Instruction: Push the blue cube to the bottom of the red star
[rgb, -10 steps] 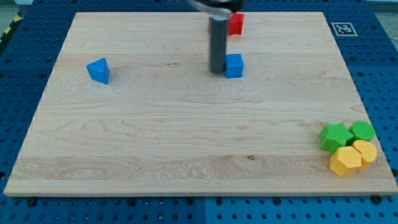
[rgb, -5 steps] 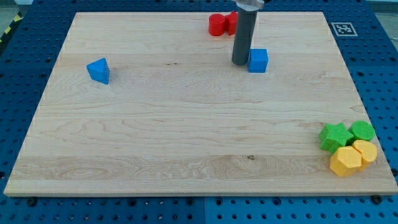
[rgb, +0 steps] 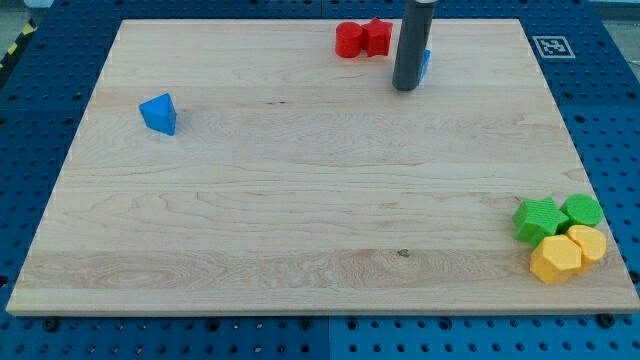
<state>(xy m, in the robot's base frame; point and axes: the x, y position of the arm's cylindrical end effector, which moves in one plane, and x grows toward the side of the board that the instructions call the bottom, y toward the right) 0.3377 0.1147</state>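
Observation:
The blue cube (rgb: 426, 64) is near the view's top, mostly hidden behind my rod; only a sliver of it shows at the rod's right edge. The red star (rgb: 377, 37) sits at the top edge, up and to the left of the cube, touching a red round block (rgb: 348, 40) on its left. My tip (rgb: 405, 88) rests on the board just in front of and slightly left of the blue cube, right and below the red star.
A blue triangular block (rgb: 159, 113) lies at the view's left. Two green blocks (rgb: 537, 219) (rgb: 582, 210) and two yellow blocks (rgb: 555, 259) (rgb: 588, 242) cluster at the bottom right corner. A marker tag (rgb: 551, 46) sits off the board's top right.
My rod and the blue cube have moved right and then up toward the view's top. The cube has gone from beside the rod to mostly behind it.

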